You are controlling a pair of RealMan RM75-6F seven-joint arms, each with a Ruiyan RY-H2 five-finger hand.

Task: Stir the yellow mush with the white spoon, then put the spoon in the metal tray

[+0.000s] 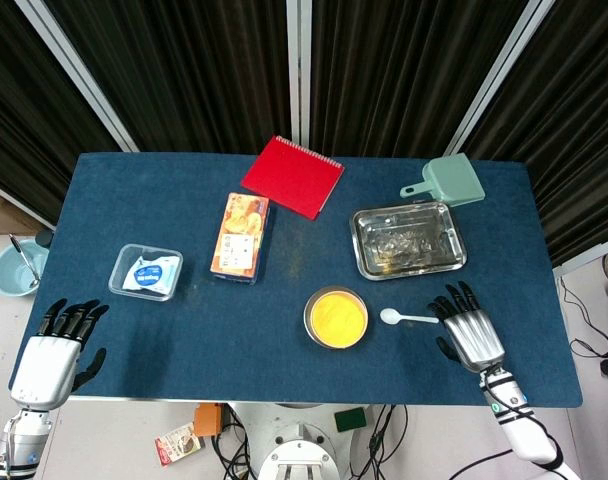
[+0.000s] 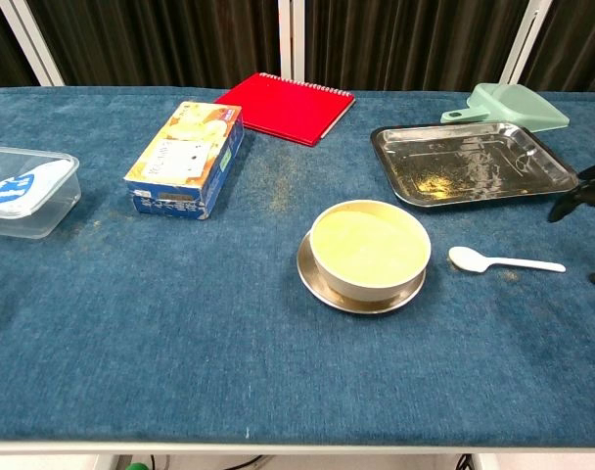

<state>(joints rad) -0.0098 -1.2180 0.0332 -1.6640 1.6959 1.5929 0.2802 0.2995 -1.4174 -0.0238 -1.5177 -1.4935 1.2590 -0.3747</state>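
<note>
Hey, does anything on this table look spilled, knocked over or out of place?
Nothing stands out. The bowl of yellow mush sits upright with no spill, the white spoon lies flat beside it, and the metal tray is level. Faint specks dot the cloth near the box.

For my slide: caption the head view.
Right hand open by the white spoon, beside the bowl of yellow mush.

Blue-clothed table (image 1: 234,340) before dark pleated curtains (image 1: 204,70) with pale metal posts (image 1: 299,60); light floor (image 1: 594,300) with cables.
</note>
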